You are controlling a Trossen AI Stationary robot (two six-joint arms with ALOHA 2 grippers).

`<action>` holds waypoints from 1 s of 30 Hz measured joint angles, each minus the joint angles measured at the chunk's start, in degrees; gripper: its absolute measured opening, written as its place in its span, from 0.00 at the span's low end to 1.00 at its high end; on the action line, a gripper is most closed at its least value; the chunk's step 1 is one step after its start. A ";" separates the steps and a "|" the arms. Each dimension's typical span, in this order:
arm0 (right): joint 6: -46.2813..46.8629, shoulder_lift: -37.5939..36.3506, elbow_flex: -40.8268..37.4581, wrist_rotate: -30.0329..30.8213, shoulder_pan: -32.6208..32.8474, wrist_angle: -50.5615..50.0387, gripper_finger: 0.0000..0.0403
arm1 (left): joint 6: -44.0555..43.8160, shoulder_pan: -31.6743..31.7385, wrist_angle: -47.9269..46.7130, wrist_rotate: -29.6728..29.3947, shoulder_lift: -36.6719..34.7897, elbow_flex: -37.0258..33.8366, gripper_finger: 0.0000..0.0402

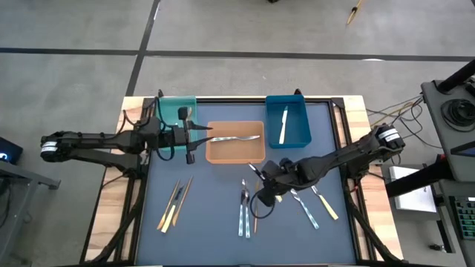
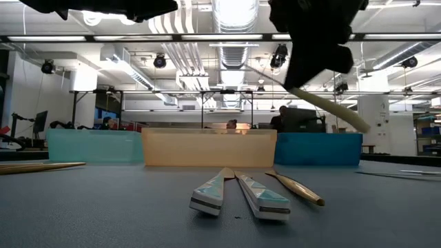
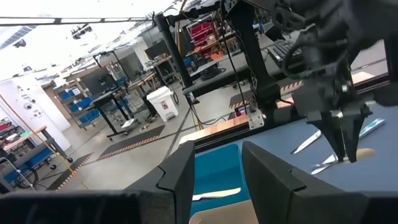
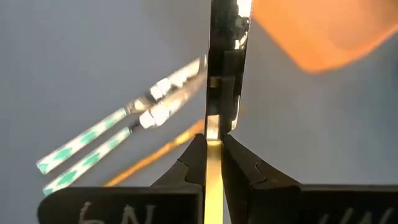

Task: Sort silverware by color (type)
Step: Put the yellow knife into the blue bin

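One cream-handled knife (image 4: pixel 214 106) shows only partly between right gripper (image 4: pixel 214 155) fingers.

Workshop: ceiling strip lights (image 2: pixel 234 14) (bright), grey floor (image 1: pixel 223 30).

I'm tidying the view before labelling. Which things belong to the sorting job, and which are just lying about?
Job:
held knife in the right gripper
loose silverware on the table
fork in the orange bin
binned knife in the blue bin
teal bin

Lying about:
stick on the floor
console beside the table
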 joint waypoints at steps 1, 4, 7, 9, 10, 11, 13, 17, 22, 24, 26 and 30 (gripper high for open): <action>-1.11 -0.39 0.00 1.06 0.00 0.82 0.04 | 0.14 0.00 -0.06 0.00 0.00 0.00 0.29; -5.14 -1.48 0.00 4.37 0.00 3.57 0.04 | 0.20 0.02 -0.07 0.00 0.00 0.00 0.29; -9.94 -2.26 0.02 7.68 -0.23 7.23 0.04 | 0.49 0.10 -0.03 -0.04 0.00 0.00 0.29; -13.05 -2.55 0.02 9.24 -0.73 9.88 0.04 | 0.59 0.11 -0.01 -0.16 0.00 0.00 0.29; -14.69 -2.60 0.02 9.87 -1.15 11.63 0.04 | 0.60 0.13 0.00 -0.21 0.00 0.00 0.29; -16.38 -2.62 0.02 10.52 -1.63 13.38 0.04 | 0.60 0.15 0.02 -0.22 0.00 0.00 0.29; -20.45 -2.62 0.02 11.70 -2.69 16.86 0.04 | 0.62 0.17 0.02 -0.26 0.00 0.00 0.29; -28.81 -2.62 0.04 13.36 -5.44 25.04 0.04 | 0.64 0.15 0.07 -0.31 0.02 0.00 0.29; -40.21 -2.58 0.04 14.43 -9.58 37.18 0.04 | 0.63 0.15 0.07 -0.35 0.02 0.00 0.29; -44.48 -2.58 0.04 14.44 -11.38 41.39 0.04 | 0.64 0.15 0.07 -0.37 0.02 0.00 0.29; -48.13 -2.58 0.04 14.42 -13.18 44.60 0.04 | 0.64 0.15 0.09 -0.37 0.02 0.00 0.29; -52.40 -2.56 0.04 14.43 -16.99 49.43 0.04 | 0.81 0.15 0.19 -0.39 0.02 0.00 0.29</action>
